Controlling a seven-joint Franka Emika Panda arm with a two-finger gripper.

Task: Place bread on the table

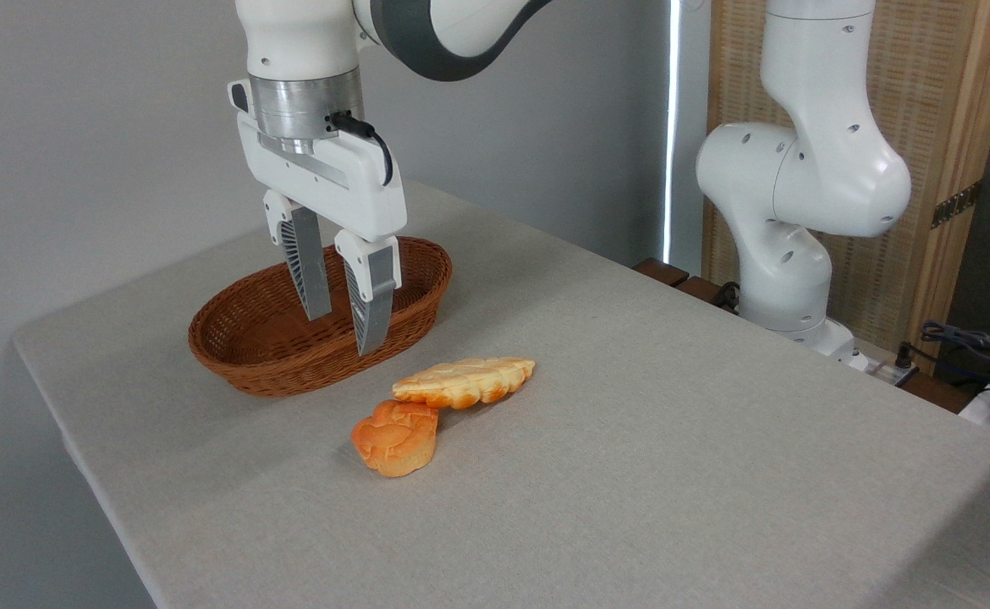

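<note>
Camera view, bread: the bread [464,381] is seen lying flat on the table [715,474], outside the basket and just in front of its near right rim. Its long axis is turned roughly left to right, with the right tip slightly farther back.
Bread surface: a pale golden-yellow, leaf-like shape with ridged segments is shown, and browner tones are seen along the edges.
Bread contact: its left end is overlapped with or laid against the top of the orange bun [395,437]; whether it is truly propped on it cannot be told for certain.
Orange bun: a rounder, deep-orange piece is placed on the cloth just in front and to the left of the bread.
Basket: the brown oval wicker basket [245,370] is set on the table behind and to the left of both pastries; nothing is seen inside the visible part of it.
Gripper: the gripper [343,326] is held above the basket's interior, pointed downward, with its two fingers [308,275] spread apart and nothing held between them. It is kept clear of the bread.
Arm: the white arm [808,169] is mounted at the right behind the table edge, and its upper links are carried out of the top of the picture.
Table: a light grey-beige cloth-textured top is shown, with a rounded corner at the left.
Background: a plain grey wall [80,127] is seen at the left, a slatted wooden panel [960,101] at the right, and cables [969,347] near the far right edge.
</note>
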